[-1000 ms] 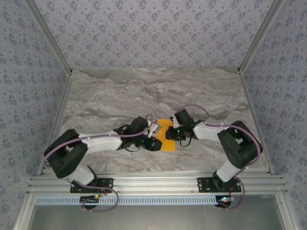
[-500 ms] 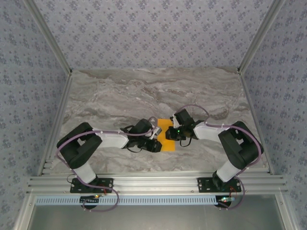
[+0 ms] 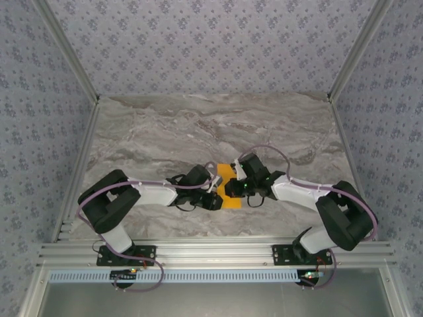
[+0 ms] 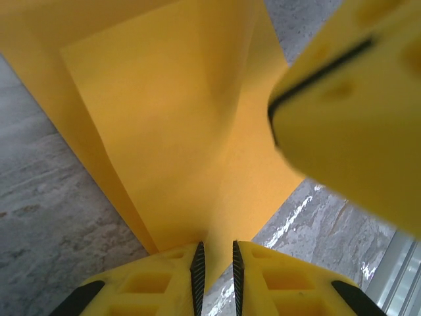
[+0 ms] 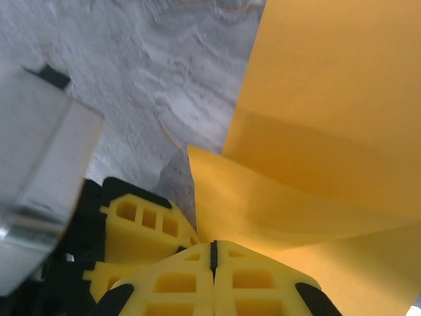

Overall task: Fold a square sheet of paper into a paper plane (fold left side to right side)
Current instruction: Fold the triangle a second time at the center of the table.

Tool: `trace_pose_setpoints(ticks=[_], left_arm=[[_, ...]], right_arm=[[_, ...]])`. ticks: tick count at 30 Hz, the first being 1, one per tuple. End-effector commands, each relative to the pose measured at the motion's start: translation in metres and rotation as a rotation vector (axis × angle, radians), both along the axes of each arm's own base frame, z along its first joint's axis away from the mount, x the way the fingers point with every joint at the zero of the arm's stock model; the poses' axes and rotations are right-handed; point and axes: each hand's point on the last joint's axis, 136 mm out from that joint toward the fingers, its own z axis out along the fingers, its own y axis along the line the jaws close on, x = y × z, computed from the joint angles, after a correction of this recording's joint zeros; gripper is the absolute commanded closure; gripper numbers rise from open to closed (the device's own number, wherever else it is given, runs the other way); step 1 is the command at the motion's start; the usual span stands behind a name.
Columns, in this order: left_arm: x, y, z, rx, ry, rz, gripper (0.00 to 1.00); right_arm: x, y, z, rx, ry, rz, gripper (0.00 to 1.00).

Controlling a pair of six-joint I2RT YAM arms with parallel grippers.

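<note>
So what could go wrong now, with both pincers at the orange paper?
1. Only the right pincer nips the orange paper, very close to the left one. If it pulls too hard, the paper may tear.
2. The lifted flap is curved, not flat, so the crease might come out crooked.
3. The right pincer seems to hold only a small bit of paper, so it could slip out.

Overhead from behind; both wrists close to paper [image 4: 164, 118]
</note>
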Motion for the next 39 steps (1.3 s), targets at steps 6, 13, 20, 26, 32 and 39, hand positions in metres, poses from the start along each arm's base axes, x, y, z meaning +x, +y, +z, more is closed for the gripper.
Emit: trace_pose_setpoints(ticks=[6,13,20,26,32,39], left_arm=[[-0.019,0.022,-0.036,0.146,0.060,0.000,0.79],[-0.019,0.024,-0.038,0.159,0.060,0.004,0.79],[-0.020,0.027,-0.041,0.177,0.059,0.000,0.79],[-0.023,0.030,-0.045,0.187,0.071,-0.006,0.79],[-0.026,0.032,-0.052,0.195,0.088,-0.005,0.79],[-0.027,0.033,-0.052,0.191,0.092,-0.003,0.79]], right_arm=[[-0.011,0.009,-0.024,-0.022,0.073,0.018,0.93],[-0.010,0.010,-0.033,-0.043,0.084,0.023,0.93],[-0.010,0.000,-0.045,-0.124,0.091,0.027,0.93],[-0.006,-0.019,-0.052,-0.205,0.078,0.031,0.93],[0.006,-0.031,-0.051,-0.214,0.063,0.015,0.93],[0.022,-0.044,-0.051,-0.218,0.065,-0.008,0.93]])
